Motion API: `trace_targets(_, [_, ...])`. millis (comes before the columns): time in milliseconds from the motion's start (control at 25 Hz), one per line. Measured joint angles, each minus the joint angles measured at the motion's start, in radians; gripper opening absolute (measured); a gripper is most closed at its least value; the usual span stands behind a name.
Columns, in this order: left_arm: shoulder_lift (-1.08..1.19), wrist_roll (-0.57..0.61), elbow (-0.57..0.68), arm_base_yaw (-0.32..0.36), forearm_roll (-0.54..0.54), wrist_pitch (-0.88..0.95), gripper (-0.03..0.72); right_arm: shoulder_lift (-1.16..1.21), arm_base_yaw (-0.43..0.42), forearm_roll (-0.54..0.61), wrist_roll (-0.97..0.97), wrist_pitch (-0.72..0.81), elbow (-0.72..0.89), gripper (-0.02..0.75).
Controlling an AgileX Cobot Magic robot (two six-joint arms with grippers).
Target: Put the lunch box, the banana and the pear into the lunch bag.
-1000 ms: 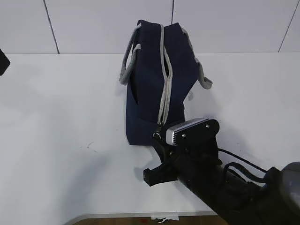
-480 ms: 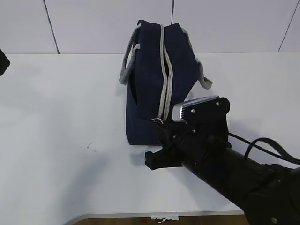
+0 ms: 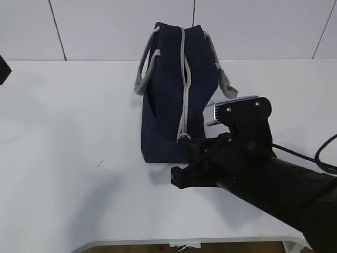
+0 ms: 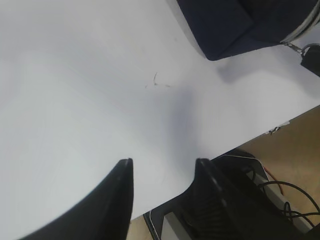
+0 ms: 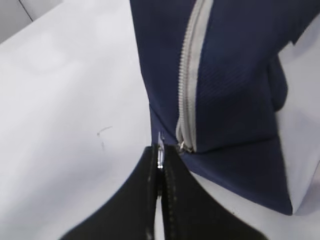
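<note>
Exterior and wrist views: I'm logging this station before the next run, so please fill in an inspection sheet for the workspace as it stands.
Surface: white table, with a small scuff.
Job's things: navy bag stands upright, grey zipper facing the camera; lunch box, banana and pear are not seen.
Clutter: nothing seen.
Tools: right tool shut on the zipper pull at the bag's lower front; left tool open, holding nothing, above the table edge.
Cables: black cable behind the right arm; more cables below the table.
Surroundings: white panelled wall; brown floor.
</note>
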Motion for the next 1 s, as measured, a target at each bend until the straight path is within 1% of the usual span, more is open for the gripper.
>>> trace_targets(240, [0.0, -0.001, 0.0, 0.0, 0.0, -0.002, 0.308, -0.045, 0.0, 0.004, -0.011, 0.021, -0.004, 0.001])
trace_targets(360, [0.0, -0.001, 0.0, 0.0, 0.0, -0.002, 0.308, -0.048, 0.0, 0.008, -0.024, 0.05, -0.044, 0.001])
trace_targets(600, [0.0, -0.001, 0.03, 0.0, 0.0, -0.004, 0.308, -0.048, 0.0, 0.008, -0.057, 0.155, -0.139, 0.001])
trace_targets(840, [0.0, -0.001, 0.037, 0.0, 0.0, -0.004, 0.308, -0.069, 0.0, 0.009, -0.106, 0.292, -0.223, 0.001])
trace_targets(1000, [0.0, -0.001, 0.045, 0.0, 0.0, -0.005, 0.308, -0.082, 0.0, 0.051, -0.182, 0.355, -0.28, 0.001])
